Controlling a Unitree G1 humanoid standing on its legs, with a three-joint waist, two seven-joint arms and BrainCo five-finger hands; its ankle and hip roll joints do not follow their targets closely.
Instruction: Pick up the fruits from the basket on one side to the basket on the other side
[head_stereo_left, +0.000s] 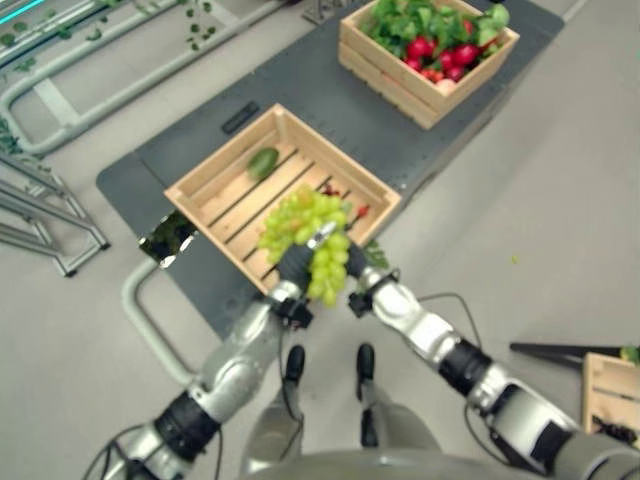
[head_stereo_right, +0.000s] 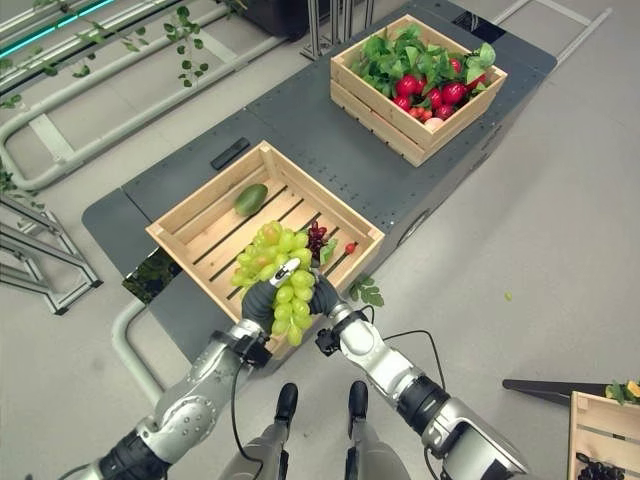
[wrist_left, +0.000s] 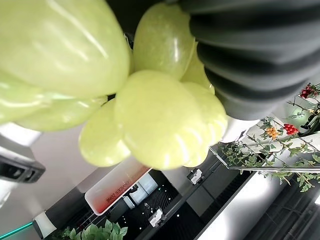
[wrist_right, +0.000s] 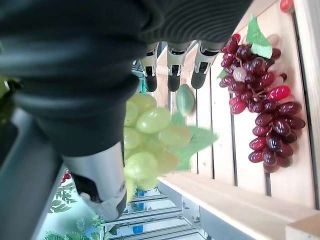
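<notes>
Grapes (head_stereo_right: 278, 268) clasped in left hand, left hand (head_stereo_right: 258, 300) curled round bunch, right hand (head_stereo_right: 322, 295) open beside it; nearest crate (head_stereo_right: 200, 215) at 12 o'clock.

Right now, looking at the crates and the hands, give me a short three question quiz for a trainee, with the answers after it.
1. True or false: the near wooden crate holds a green mango and purple grapes.
2. Which hands meet at the green grape bunch? A) left hand alone B) right hand alone C) both
3. Fill in: the far crate holds leafy greens and ____ fruit.

Key: 1 true; 2 C; 3 red.
</notes>
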